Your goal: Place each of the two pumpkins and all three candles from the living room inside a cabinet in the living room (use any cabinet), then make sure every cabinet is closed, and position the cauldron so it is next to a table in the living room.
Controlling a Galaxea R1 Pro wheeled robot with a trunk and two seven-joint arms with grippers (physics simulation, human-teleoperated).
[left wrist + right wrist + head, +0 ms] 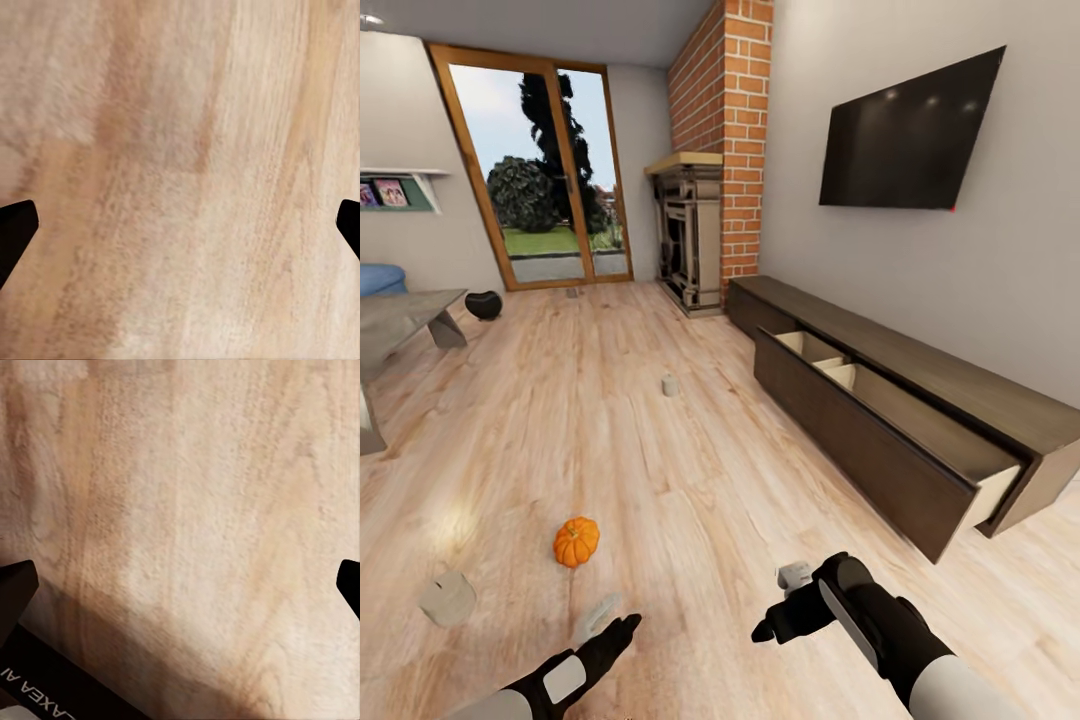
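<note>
Three candles lie loose on the floor: near left [447,598], by the glass door, mid-room [670,384]. One pumpkin [576,541], one cauldron [484,304] beside the grey worktop [405,312], one cabinet [920,400], drawer open. Both pincers, right [762,632] included, are spread, empty. Risks: a sweeping arm could roll a candle; the jutting drawer might catch the base.

Pale wood floor [690,480] (planked); on it one orange pumpkin [576,541], whitish candles [447,598] [670,385], black cauldron [483,304] beside the grey table [400,318].
</note>
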